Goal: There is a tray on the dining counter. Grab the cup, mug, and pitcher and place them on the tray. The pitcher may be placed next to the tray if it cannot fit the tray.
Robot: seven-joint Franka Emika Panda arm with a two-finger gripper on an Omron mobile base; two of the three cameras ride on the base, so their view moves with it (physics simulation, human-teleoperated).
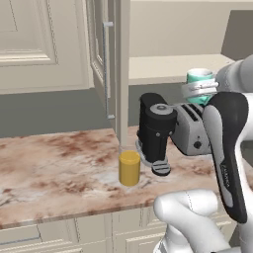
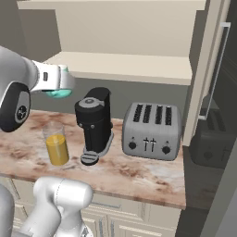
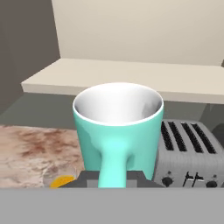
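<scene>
My gripper (image 3: 113,179) is shut on the handle of the light teal mug (image 3: 118,131), holding it upright in the air with its white inside showing. From the base views, the mug (image 1: 198,76) (image 2: 59,94) hangs above and behind the worktop. The glass cup (image 1: 129,168) (image 2: 57,148) of orange-yellow liquid stands on the marbled worktop (image 1: 54,163), just beside the coffee machine; its rim (image 3: 61,180) peeks in low in the hand view. The tray, pitcher and dining counter are out of view.
A black coffee machine (image 1: 154,128) (image 2: 94,122) and a silver toaster (image 2: 152,131) (image 3: 188,153) stand on the worktop. A cream shelf (image 2: 125,65) runs along the wall behind. A tall cabinet door with a handle (image 2: 217,69) rises at the right.
</scene>
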